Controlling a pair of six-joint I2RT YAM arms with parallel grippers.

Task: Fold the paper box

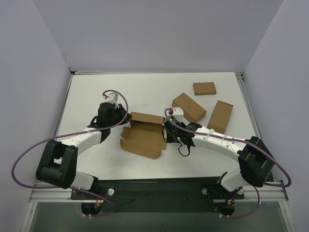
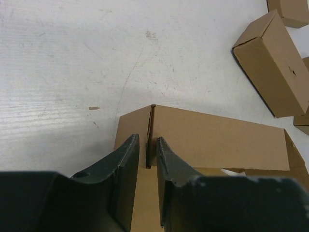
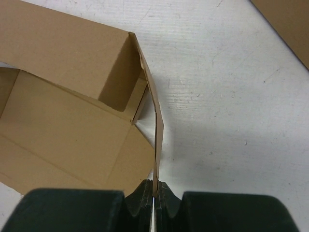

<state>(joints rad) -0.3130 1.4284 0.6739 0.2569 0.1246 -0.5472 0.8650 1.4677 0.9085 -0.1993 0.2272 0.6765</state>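
One paper box (image 1: 142, 139), mid-table between the two arms, partly folded: open-top tray shape, not closed.
- Far long wall (image 2: 217, 140) stands upright. Floor panel (image 3: 63, 130) lies flat on the table (image 1: 145, 92), bare cardboard with crease lines showing. The near edge looks low in the top view.
- Right end: the flap (image 3: 157, 130) stands on edge, bowed a little, running from the far-wall corner towards the right wrist camera.
- Inside the tray: only its own panels and a tucked corner tab at the far right corner.

Right gripper (image 3: 155, 186) is at the box's right end, fingers pressed together with that flap's near edge pinched between them. Firm grip on the flap.

Left gripper (image 2: 147, 140) is at the box's far left corner. Fingers (image 2: 126, 164) stand either side of the corner crease with a narrow gap between them. Whether they are actually clamping the cardboard, I can't tell from the wrist view. In the top view the left gripper (image 1: 125, 120) sits right against the box's left end.

Three smaller brown boxes sit on the table to the right of the paper box, apart from it: one (image 1: 204, 88) farthest back, one (image 1: 189, 107) nearest the right wrist, one (image 1: 220, 116) to the right of that. All three are closed, contents hidden. The nearest one (image 2: 273, 63) shows a tucked end flap in the left wrist view.
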